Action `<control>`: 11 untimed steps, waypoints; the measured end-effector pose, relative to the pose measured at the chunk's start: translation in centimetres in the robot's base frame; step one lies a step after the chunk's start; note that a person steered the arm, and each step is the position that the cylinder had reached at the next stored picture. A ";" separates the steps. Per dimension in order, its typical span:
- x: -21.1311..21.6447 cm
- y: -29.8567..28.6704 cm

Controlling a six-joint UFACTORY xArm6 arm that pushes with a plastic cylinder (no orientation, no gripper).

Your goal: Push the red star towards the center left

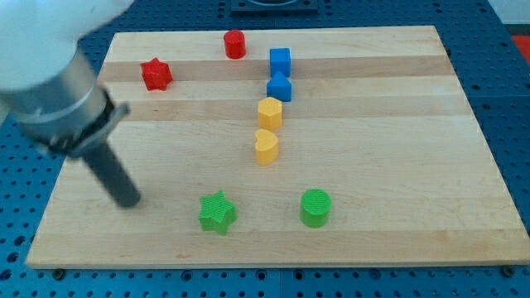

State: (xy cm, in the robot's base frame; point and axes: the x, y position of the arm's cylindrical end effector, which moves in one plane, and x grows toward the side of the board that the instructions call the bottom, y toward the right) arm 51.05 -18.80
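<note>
The red star [156, 74] lies near the board's top left. My tip [128, 201] rests on the board at the lower left, well below the star and to the left of the green star [217, 212]. The arm's white and grey body covers the view's top left corner.
A red cylinder [234, 44] sits at the top centre. A blue cube [280, 60] and a blue block [279, 87] stand right of it. A yellow hexagon [270, 112] and a yellow heart [266, 146] lie at the centre. A green cylinder [315, 207] is at the bottom. The wooden board [414, 165] lies on a blue surface.
</note>
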 end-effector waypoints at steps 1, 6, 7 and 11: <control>-10.1 3.5; -25.3 -4.2; -23.1 -6.1; -17.4 -8.2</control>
